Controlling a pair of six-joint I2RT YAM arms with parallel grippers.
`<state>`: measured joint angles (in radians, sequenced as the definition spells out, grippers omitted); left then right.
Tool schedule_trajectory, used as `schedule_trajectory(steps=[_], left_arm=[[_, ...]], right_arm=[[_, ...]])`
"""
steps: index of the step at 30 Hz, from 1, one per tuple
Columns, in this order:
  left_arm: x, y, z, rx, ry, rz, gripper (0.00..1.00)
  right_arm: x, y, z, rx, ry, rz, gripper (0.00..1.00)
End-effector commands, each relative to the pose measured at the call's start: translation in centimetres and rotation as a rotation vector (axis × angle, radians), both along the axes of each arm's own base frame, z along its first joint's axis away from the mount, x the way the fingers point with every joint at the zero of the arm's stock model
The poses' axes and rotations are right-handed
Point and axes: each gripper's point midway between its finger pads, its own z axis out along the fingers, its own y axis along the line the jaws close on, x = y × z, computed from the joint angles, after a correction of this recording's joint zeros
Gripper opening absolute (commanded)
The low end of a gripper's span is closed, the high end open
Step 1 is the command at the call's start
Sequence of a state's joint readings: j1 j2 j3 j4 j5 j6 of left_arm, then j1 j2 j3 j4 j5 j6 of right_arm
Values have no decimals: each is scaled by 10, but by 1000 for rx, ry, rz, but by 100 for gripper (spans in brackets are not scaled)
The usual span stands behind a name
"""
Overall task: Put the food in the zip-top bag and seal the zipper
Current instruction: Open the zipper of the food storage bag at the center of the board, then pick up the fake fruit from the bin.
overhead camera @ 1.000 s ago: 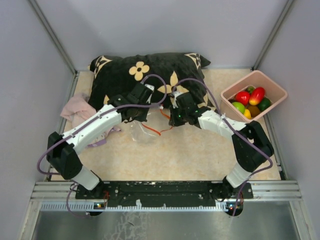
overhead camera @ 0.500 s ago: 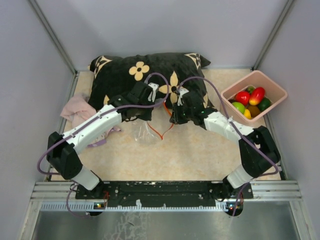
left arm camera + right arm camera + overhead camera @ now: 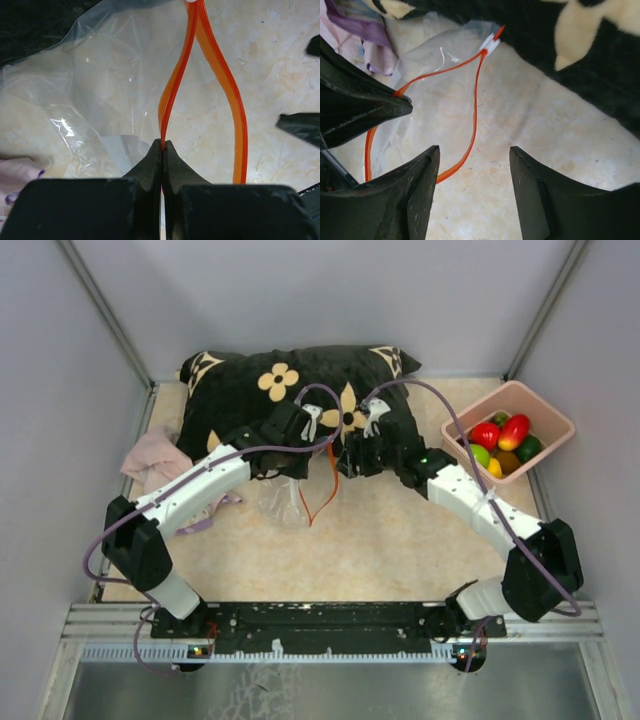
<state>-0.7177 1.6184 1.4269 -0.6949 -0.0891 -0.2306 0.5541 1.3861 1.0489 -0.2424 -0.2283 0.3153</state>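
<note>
Meanwhile, near the middle of the counter (image 3: 400, 540), just in front of the black flowered pillow (image 3: 240, 390) along its far edge, my left end effector (image 3: 163, 150) is clamped shut on one lip of the zipper (image 3: 235, 115), pinching the red-orange strip between its fingertips. My right end effector (image 3: 474, 170) stands open and empty, its fingers spread just over the free lip, touching nothing. The zip-top bag (image 3: 90, 100) looks empty. Its clear body trails off toward the counter's left edge and the pale cloth (image 3: 150, 455) lying there. Its mouth gapes, the two lips bowed apart and meeting again at the white slider (image 3: 490, 44) beside the pillow. From above, the long axis of that mouth runs from the pillow toward the near edge, so the opening faces the right side of the counter. That is also where the food (image 3: 503, 434) lies, all of it piled in the pink bin (image 3: 556, 420) by the far right corner, well apart from the bag. The right arm is plainly the nearer one to it. As I judge it, the left must hold the lip up as an anchor while the right swings out to the bin and carries each piece back across, into the mouth from its open side.
</note>
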Motion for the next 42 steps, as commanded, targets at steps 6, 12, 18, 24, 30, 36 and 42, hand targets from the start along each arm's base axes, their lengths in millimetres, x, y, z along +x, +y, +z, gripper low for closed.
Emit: schedule_trajectory(steps=[6, 12, 18, 24, 30, 36, 42], left_arm=[[9, -4, 10, -7, -38, -4, 0], [8, -3, 7, 1, -34, -4, 0], [5, -3, 0, 3, -14, -18, 0], [5, 2, -5, -10, 14, -16, 0], [11, 10, 1, -36, 17, 7, 0], [12, 14, 1, -54, 30, 11, 0], [11, 13, -4, -49, 45, 7, 0]], right_arm=[[58, -115, 71, -202, -185, -354, 65], [87, -189, 77, -340, -197, -592, 69], [110, -263, 73, -395, -177, -788, 71], [134, -333, 71, -382, -164, -946, 73], [157, -391, 52, -394, -143, -1065, 75], [176, -432, 17, -422, -103, -1110, 76], [175, -470, -12, -470, -47, -1175, 78]])
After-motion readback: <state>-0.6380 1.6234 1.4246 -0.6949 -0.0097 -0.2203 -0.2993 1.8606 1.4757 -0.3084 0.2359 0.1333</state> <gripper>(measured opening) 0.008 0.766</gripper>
